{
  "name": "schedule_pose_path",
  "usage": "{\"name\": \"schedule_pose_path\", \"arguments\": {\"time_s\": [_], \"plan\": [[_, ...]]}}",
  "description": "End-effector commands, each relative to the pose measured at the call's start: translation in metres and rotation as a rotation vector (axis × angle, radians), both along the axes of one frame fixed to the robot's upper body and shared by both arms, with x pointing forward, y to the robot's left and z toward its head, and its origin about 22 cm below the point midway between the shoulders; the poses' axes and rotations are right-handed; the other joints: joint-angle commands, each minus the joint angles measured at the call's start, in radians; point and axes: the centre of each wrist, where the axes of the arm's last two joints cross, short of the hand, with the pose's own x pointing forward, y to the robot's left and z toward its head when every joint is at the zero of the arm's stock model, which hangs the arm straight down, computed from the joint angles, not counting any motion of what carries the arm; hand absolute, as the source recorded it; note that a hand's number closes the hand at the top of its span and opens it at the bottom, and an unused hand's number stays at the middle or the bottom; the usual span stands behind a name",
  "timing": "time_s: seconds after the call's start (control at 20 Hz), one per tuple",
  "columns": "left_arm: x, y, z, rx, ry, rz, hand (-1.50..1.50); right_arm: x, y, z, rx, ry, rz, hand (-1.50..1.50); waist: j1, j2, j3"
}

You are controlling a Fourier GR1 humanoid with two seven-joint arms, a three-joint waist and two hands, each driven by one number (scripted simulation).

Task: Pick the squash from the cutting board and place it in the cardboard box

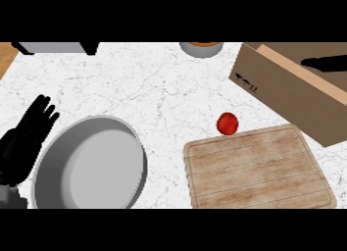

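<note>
- Head view: your left hand (21, 142) rests at the left edge, fingers straight and open.
- Your right hand (332, 62) hangs over the cardboard box (285, 93) — grip, cannot tell.

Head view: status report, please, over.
Left hand open, resting left. Right hand seemingly over cardboard box. Squash visible; cutting board bare. Squash beside board.

Surface (133, 83): white stone with a marble look, thin grey veining, smooth.
Square pale wooden cutting board (258, 169): visible grain, worn darker streaks, matt, faint lines across.
Brown cardboard box (285, 93): flat matt paperboard, paler at the cut edges.
Large grey round bowl (89, 166): metal look, smooth, soft sheen.
Small red oval squash (228, 123): glossy skin.
Black left hand (24, 142): matt.
</note>
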Motion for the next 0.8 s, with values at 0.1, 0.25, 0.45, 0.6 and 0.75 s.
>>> {"name": "schedule_pose_path", "arguments": {"time_s": [0.1,0.25,0.45,0.6,0.75], "plan": [[0.015,0.018,-0.003,0.000,-0.007,-0.016,0.00,-0.023,-0.057,0.014,0.140,-0.045,-0.039,-1.50,-0.005,0.002,-0.001],[-0.004,0.014,0.005,-0.009,0.004,0.007,0.00,-0.046,-0.101,0.027,0.149,-0.066,-0.067,-1.50,0.008,0.003,0.000],[0.002,0.015,-0.010,0.018,0.019,0.004,0.00,-0.070,-0.126,0.008,0.117,-0.047,0.000,-1.50,0.001,0.004,0.000],[-0.005,0.004,0.000,0.003,-0.009,0.003,0.00,-0.070,-0.139,0.028,0.157,-0.066,0.001,-1.50,0.010,0.004,0.000],[0.004,0.002,0.001,0.006,-0.013,0.001,0.00,-0.092,-0.159,0.013,0.118,-0.036,0.021,-1.50,0.008,0.005,0.000]]}}
